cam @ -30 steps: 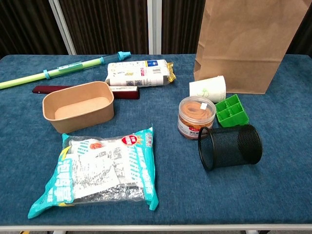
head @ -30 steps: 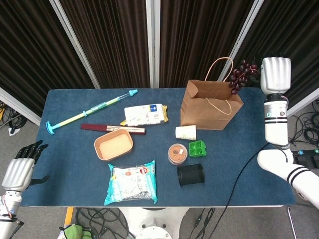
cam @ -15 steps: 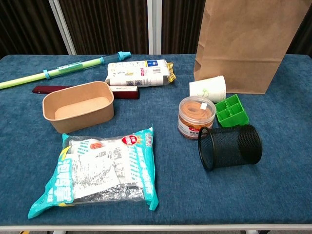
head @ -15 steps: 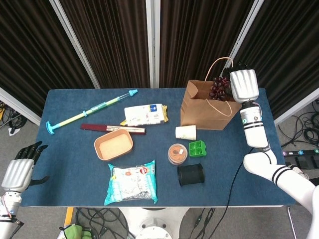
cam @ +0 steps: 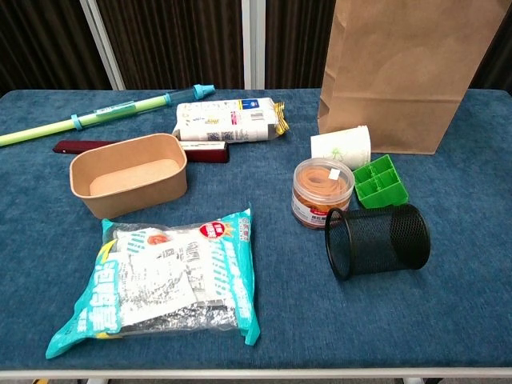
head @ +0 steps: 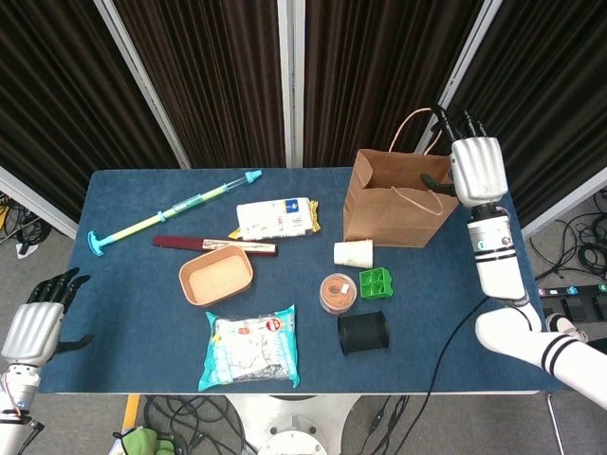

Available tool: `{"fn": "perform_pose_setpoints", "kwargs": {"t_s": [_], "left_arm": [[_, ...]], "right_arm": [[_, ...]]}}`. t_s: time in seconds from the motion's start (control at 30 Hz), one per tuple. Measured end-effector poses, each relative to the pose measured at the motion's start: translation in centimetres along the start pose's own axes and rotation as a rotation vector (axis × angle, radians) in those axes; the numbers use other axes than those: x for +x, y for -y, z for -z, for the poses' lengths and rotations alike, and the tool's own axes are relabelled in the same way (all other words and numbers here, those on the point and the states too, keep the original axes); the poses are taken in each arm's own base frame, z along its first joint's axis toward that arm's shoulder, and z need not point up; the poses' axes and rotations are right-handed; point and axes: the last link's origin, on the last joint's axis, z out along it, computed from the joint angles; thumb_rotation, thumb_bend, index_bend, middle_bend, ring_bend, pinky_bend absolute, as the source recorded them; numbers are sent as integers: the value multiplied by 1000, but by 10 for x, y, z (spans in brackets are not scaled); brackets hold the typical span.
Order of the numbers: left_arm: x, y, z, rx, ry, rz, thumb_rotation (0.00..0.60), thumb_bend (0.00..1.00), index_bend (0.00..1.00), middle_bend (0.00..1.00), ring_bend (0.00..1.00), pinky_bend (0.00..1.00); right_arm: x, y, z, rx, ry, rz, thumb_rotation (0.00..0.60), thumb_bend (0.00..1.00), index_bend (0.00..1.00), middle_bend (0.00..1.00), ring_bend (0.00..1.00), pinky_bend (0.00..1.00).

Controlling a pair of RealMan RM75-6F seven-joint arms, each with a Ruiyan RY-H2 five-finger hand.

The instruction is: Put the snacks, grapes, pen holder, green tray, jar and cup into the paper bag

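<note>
Only the head view shows the hands: the right hand (head: 474, 169) hangs over the right rim of the brown paper bag (head: 399, 204), fingers spread upward and holding nothing, and the left hand (head: 36, 326) waits off the desk's near left corner, fingers apart and likewise released. The grapes show in neither view; the bag's inside is not visible from the chest view, which sees only its closed front wall (cam: 404, 72). The bag stands upright near the far right corner of the blue cloth-covered desk (head: 123, 284). Just in front of it a white paper cup (cam: 342, 147) lies on its side, with the small green divided tray (cam: 381, 180) beside it and the round clear jar with orange contents (cam: 322, 192) touching or nearly touching the tray's left side. The black mesh pen holder (cam: 378, 240) lies on its side nearer the front edge, mouth towards the jar. The large teal-edged snack packet (cam: 172, 280) lies flat at the front edge, left of centre, and a white snack pack (cam: 230, 120) sits mid-desk towards the far edge. A tan oval paper bowl (cam: 130, 174), a dark red flat stick (head: 214, 245) and a long green and blue tube (head: 171, 211) fill the left half. Open cloth remains along the right edge and the near left corner
</note>
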Motion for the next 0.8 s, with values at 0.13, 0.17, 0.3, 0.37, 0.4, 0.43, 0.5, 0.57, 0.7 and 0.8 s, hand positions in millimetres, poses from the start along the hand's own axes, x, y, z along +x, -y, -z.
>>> {"fn": "perform_pose_setpoints", "kwargs": {"t_s": [0.13,0.17,0.3,0.37,0.4,0.43,0.5,0.57,0.7,0.8], "left_arm": [[1,-2,0,-5,-5,-2,600,42,200,175,133,145],[2,-2,0,-7,-7,-2,600,41,200,175,133,145],[3,-4,1,-14,-12,-5,600,41,200,175,133,145],[4,-5,2,-16,-14,-6,600,41,200,175,133,145],[4,-5,3,-16,-16,-6,600,41,200,175,133,145],[5,-5,4,-16,-17,-7,600,40,200,175,133,145],[5,-5,5,-14,-17,-6,600,41,200,175,133,145],[5,-5,6,-12,-17,-5,600,42,200,175,133,145],[4,-4,8,-7,-15,-2,600,41,200,175,133,145],[3,-4,9,-6,-13,1,600,41,200,175,133,145]], "right_arm": [[19,17,24,134,-4,-142,600,45,257,412,226,365],[24,23,34,178,7,-183,600,45,263,418,234,372],[35,39,71,296,84,-315,600,45,269,430,247,385],[35,45,91,333,156,-362,600,44,269,427,247,389],[34,47,99,346,191,-373,600,44,269,423,247,391],[32,49,106,357,228,-380,600,39,266,419,247,392],[25,51,120,370,311,-380,600,15,244,402,246,393],[16,53,129,369,386,-365,600,1,210,380,242,393],[-9,54,144,357,516,-298,600,0,119,316,193,375],[-29,55,153,351,584,-225,600,0,76,266,140,324]]}}
